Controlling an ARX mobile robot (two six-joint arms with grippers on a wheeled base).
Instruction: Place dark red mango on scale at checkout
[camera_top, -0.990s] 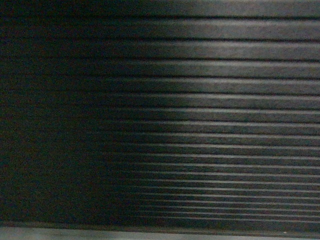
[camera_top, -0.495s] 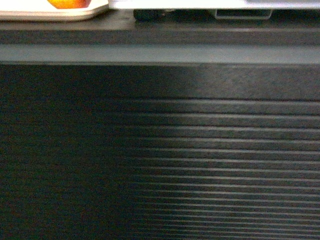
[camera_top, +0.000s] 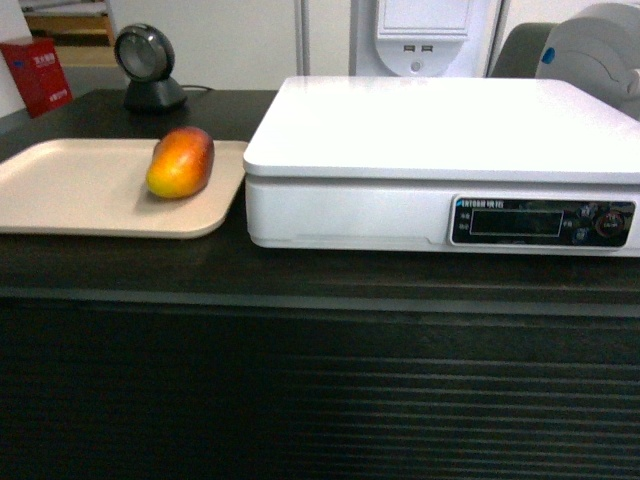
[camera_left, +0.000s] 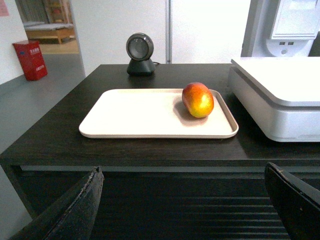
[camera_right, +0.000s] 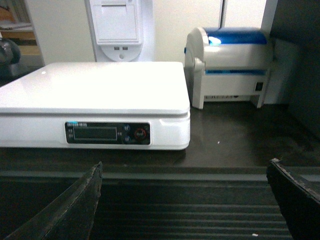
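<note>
Since mango (camera_left: 197, 99) sits on tray (camera_left: 130, 117) beside scale (camera_top: 440, 150), I hold both jaws open, empty, short of surface (camera_top: 300, 275).

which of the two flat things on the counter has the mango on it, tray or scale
The beige tray. The mango lies near its right edge, next to the scale, whose white platter is bare.

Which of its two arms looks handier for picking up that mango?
Probably the left. Its open left gripper faces the dark red mango lying on the beige tray, while the right gripper, also open, faces the scale, with no mango in its view.
</note>
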